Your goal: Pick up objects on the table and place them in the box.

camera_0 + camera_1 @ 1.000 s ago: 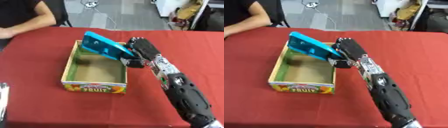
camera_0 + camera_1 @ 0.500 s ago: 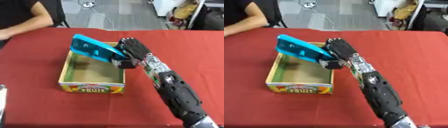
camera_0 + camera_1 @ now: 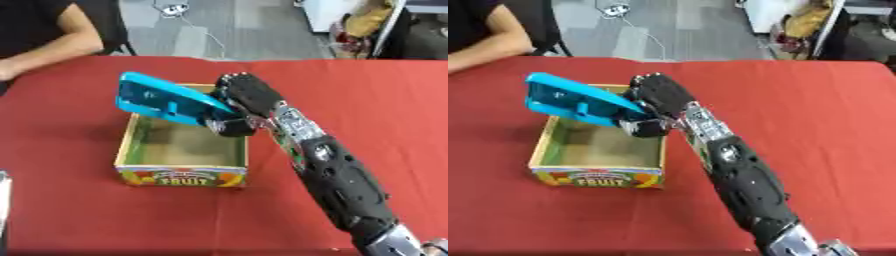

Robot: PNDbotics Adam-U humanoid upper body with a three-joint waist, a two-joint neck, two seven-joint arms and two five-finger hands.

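Right hand: my right hand (image 3: pixel 241 102) sits at frame centre, fingers curled round the near end of the blue object (image 3: pixel 166 101) — clamped on it, thumb underneath as far as I can tell.

Blue object: a flat, bright blue plastic piece, tilted, its free end pointing to the upper left; it hangs over the open box (image 3: pixel 133 145), not resting on the floor of it.

Why held so: I judge the tilt lets the long piece clear the far rim and slide in lengthwise — laid flat across, it might bridge the walls.

Box: cardboard, "FRUIT" printed on its front, left of centre on the red table (image 3: pixel 367 105); the inside looks bare.

Left hand: not visible in either view.

Next: lower, then let go once the piece is inside the walls.
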